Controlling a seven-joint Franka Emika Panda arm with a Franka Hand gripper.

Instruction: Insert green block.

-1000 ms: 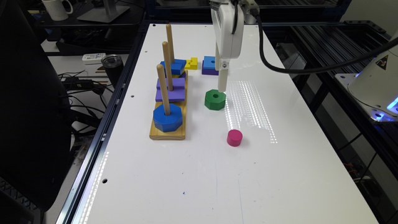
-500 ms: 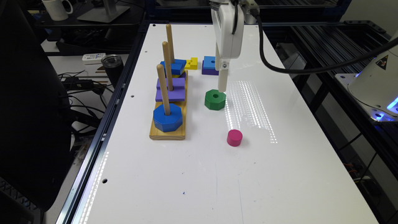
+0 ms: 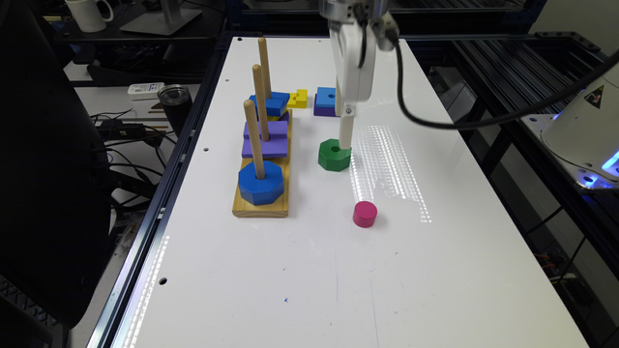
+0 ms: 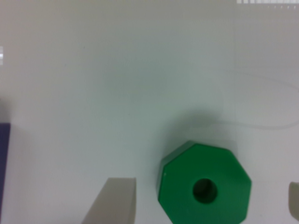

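Note:
The green block (image 3: 334, 154) is a dark green octagon with a round centre hole, lying flat on the white table (image 3: 309, 270). In the wrist view the green block (image 4: 204, 189) sits between two pale fingertips (image 4: 113, 200), with a gap on each side. My gripper (image 3: 345, 141) hangs open just over the block's far edge. To the exterior view's left stands a wooden base (image 3: 261, 205) with three upright pegs (image 3: 253, 137). A blue octagon (image 3: 260, 182) sits on the nearest peg.
Purple blocks (image 3: 265, 139) and a blue block (image 3: 271, 103) sit on the other pegs. A yellow piece (image 3: 297, 99) and a blue-on-purple block (image 3: 325, 101) lie behind the gripper. A pink cylinder (image 3: 364, 214) stands in front. A black cable (image 3: 435, 121) trails to the exterior view's right.

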